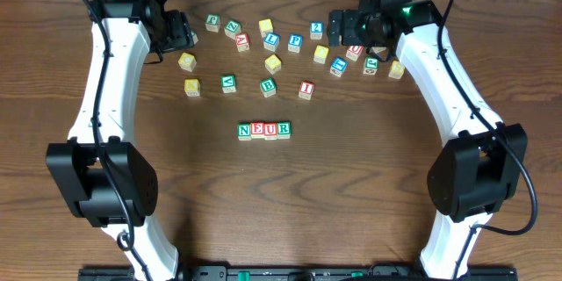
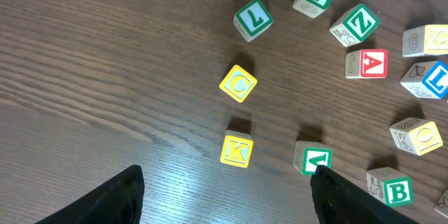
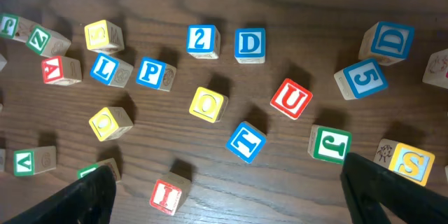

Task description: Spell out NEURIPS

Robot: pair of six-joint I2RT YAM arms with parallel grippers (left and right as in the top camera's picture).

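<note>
The row of blocks (image 1: 263, 130) read NEUR in the middle. The red I block (image 1: 306, 89) lay just far and right of it, on the near-left side of the right gripper (image 1: 348, 28) (the closer one). The right gripper was wide open and the left gripper (image 1: 180, 33) partly open, both holding nothing.

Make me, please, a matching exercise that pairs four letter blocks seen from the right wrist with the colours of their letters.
Blocks:
1. I block
2. P block
3. O block
4. J block

Colours:
a. green
b. yellow
c. red
d. blue

Pairs: 1-c; 2-d; 3-b; 4-a
</note>
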